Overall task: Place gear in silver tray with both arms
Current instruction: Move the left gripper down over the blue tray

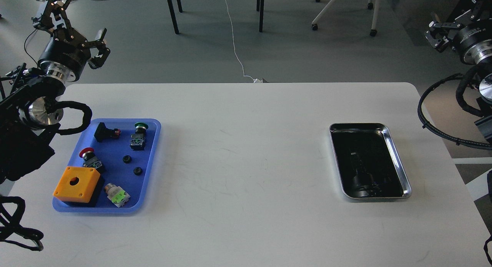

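Two small black gears lie in the blue tray (152,125) at the table's left, one gear (127,158) just behind the other gear (137,170). The silver tray (397,159) sits on the right of the table, and its dark mirror floor holds nothing. My left gripper (77,29) hangs high over the far left corner, well behind the blue tray, open and empty. My right gripper (438,34) is at the upper right, off the table beyond the silver tray. It is partly cut off, and its fingers cannot be told apart.
The blue tray also holds an orange box with a round hole (77,183), a red push button (87,155), a green push button (139,136), a black switch (105,131) and a green-lit module (118,195). Chair and table legs stand on the floor beyond the white table (246,144).
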### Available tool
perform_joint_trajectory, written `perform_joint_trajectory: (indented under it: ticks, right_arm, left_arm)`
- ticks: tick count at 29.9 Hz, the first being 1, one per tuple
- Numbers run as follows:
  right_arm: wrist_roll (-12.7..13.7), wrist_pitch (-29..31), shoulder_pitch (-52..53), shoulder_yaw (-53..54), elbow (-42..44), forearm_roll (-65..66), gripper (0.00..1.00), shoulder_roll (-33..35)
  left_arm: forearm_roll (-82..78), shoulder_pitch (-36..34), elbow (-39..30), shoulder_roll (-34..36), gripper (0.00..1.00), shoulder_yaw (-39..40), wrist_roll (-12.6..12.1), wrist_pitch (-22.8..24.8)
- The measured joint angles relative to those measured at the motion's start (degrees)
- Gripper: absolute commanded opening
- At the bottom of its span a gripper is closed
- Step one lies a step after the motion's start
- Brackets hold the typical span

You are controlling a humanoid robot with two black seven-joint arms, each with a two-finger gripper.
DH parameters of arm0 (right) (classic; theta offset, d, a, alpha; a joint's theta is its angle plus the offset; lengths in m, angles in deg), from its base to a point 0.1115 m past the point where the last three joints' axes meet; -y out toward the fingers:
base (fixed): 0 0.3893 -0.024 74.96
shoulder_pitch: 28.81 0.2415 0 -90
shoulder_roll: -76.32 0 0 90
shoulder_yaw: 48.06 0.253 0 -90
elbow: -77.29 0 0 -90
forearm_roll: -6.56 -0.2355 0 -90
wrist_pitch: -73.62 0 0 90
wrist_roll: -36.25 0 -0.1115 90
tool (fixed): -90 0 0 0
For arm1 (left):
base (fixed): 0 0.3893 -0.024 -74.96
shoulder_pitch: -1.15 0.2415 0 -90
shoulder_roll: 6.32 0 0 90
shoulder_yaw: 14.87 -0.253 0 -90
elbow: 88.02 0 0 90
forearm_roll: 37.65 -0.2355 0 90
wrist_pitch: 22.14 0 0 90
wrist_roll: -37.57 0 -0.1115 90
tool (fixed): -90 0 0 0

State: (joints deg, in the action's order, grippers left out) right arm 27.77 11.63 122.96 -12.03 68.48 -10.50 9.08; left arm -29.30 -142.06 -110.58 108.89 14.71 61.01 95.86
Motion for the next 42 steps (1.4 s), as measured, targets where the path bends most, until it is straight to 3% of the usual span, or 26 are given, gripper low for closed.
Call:
perform_joint_trajectory:
  ticks: [10,17,27,35,42]
  right_arm:
    - [0.0,0.0,-0.8,0.4,0.3,-0.1,1.00,1.4]
    - [-0.9,0.0,-0.7,1.5,0.7,-0.2,1.00,2.9]
    - [-0.7,0.0,-4.4,7.5,0.0,-0.8,1.00,2.7]
    - [-1.1,0.0,-8.6,10.1,-3.3,-0.8,1.00,2.4]
    - [-1.3,0.0,-9.0,10.4,-3.9,-0.7,1.00,2.4]
  left_arm:
    - [0.0,-0.5,-0.1,0.3,0.99,0.0,-0.1,0.0]
    - [-0.3,-1.6,-1.9,4.1,0.99,-0.2,0.2,0.0]
    - [-3.0,4.2,-34.6,26.5,0.99,-1.8,0.3,0.0]
    - [-33.2,4.4,-48.3,37.4,0.99,-2.4,1.0,0.0]
    - [-60.0,4.4,-53.9,39.0,0.98,-1.9,3.3,-0.8]
